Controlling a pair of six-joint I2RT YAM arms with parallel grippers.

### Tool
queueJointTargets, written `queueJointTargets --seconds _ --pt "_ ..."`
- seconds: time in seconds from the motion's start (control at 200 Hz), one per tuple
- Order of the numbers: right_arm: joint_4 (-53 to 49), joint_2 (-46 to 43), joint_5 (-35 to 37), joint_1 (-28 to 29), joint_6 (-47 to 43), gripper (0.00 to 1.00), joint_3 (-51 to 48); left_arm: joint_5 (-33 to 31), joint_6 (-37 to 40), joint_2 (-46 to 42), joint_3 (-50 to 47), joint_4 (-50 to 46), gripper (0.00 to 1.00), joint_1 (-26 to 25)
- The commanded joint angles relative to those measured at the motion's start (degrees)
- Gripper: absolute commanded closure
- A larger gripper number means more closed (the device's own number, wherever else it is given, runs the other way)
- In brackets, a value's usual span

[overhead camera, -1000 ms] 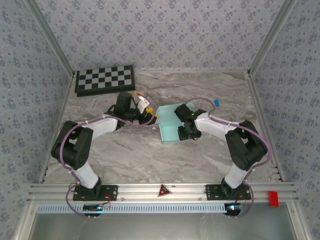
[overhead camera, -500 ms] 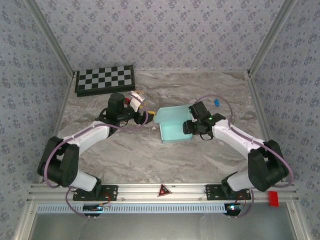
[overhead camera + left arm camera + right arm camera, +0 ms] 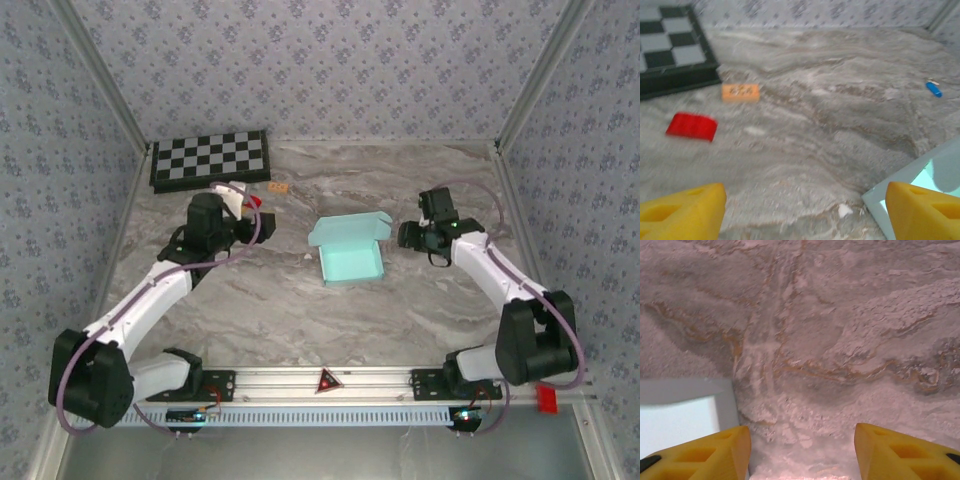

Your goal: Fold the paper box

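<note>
sitting free in the middle of the bench [image 3: 250, 300], the paper box [image 3: 352, 264] had its lid flap half raised at the far edge, with nothing pinning it. a springy crease could let that flap fall open again, and a sideways nudge could skate the light card away. the left hand [image 3: 258, 218] and right hand [image 3: 408, 237] both stood apart and empty, well clear on either side. a second earlier both had been at the box.

paper box [image 3: 350, 256] ctr, checkerboard [image 3: 210, 158] back-L corner
</note>
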Motion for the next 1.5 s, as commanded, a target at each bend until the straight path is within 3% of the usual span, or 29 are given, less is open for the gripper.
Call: queueJointTargets --seconds 0.0,0.215,0.44,0.675,0.975,1.494 --pt "-2.16 4.2 -2.17 -3.16 -4.01 0.44 5.0 -4.29 -4.3 -2.38 2.77 -11.83 0.17 0.42" --pt "-4.67 14.47 -2.45 -9.14 -6.18 0.5 15.67 -3.4 -4.04 -6.8 1.58 -18.43 0.17 0.43" --pt "-10.59 27.27 0.89 -11.66 -5.48 0.57 29.84 -3.73 -4.04 -8.91 0.04 -18.2 0.16 0.6" --pt "-18.37 39.83 9.15 -11.46 -1.96 0.6 46.44 -2.49 -3.96 -8.95 -0.43 -17.13 0.16 0.69" --pt "-27.6 53.11 10.12 -11.07 -1.65 0.62 63.75 -1.77 -3.29 -8.56 -0.17 -17.25 0.16 0.78" --pt "-37.07 65.26 12.15 -10.14 -3.29 0.63 79.25 -0.85 -2.94 -7.43 -0.6 -16.43 0.16 0.87"
